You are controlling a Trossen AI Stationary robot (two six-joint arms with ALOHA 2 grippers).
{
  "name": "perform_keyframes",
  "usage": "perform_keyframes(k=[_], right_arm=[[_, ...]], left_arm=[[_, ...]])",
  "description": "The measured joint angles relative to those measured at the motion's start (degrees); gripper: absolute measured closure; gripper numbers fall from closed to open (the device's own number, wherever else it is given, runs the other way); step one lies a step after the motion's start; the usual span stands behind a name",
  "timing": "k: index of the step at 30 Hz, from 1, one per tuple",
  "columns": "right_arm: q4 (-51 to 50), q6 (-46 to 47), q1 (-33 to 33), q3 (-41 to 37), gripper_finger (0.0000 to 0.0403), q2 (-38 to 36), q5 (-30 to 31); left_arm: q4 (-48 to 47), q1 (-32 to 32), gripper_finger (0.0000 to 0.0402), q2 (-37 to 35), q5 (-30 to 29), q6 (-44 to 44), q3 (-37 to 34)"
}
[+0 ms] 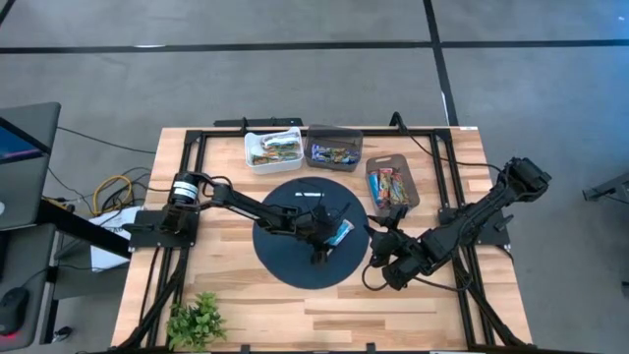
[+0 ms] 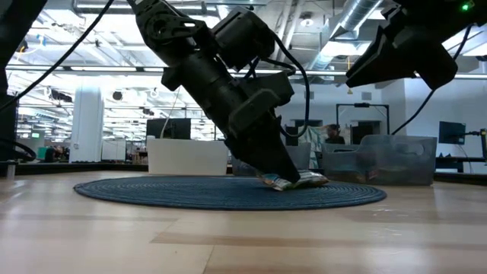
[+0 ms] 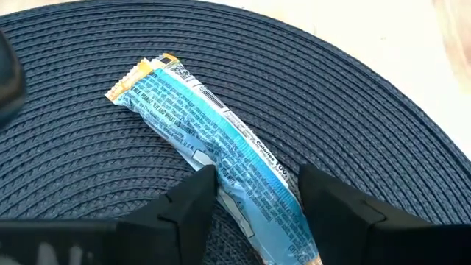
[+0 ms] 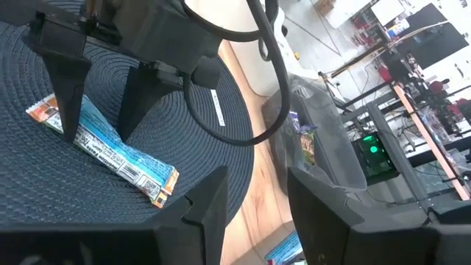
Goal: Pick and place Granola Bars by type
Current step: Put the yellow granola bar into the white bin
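A blue-wrapped granola bar (image 3: pixel 213 125) lies flat on the round dark woven mat (image 1: pixel 285 258), right of its middle (image 1: pixel 340 234). My left gripper (image 3: pixel 257 195) slants down onto the mat, open, one finger at each long side of the bar near one end; the right wrist view shows both tips low beside the bar (image 4: pixel 110 147). My right gripper (image 4: pixel 257 213) hangs partly shut and empty above the table off the mat's right edge (image 1: pixel 381 264). My left gripper straddles the blue bar across its length, near one end (image 3: pixel 243 184), coming slanting down from the table's left. One fingertip (image 3: pixel 206 180) stands right at the wrapper's edge; I cannot tell whether either finger touches it. The bar lies on the mat.
Three trays stand behind the mat: a white one (image 1: pixel 248 147) with brown-green bars, a dark one (image 1: pixel 334 133) with blue bars, and a brown one (image 1: pixel 409 187) with orange-red bars at the right. A small green plant (image 1: pixel 197 320) stands at the near left corner.
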Motion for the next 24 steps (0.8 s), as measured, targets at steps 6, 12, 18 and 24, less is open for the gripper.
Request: perform_keyframes(k=[6,12,18,24], right_arm=[[0.0,0.0,0.0,0.0,0.0271,0.0,0.0],[0.0,0.0,0.0,0.0,0.0269,0.0,0.0],[-0.1,0.0,0.0,0.0,0.0269,0.0,0.0],[-0.3,0.0,0.0,0.0,0.0269,0.0,-0.1]], left_arm=[[0.0,0.0,0.0261,0.0,-0.1,0.3,0.0],[-0.1,0.0,0.0294,-0.2,-0.2,0.4,-0.1],[-1.5,0.0,0.0303,-1.6,-0.3,0.5,-0.2],[-6.1,-0.6,0.0304,-5.9,-4.1,1.5,-0.3]])
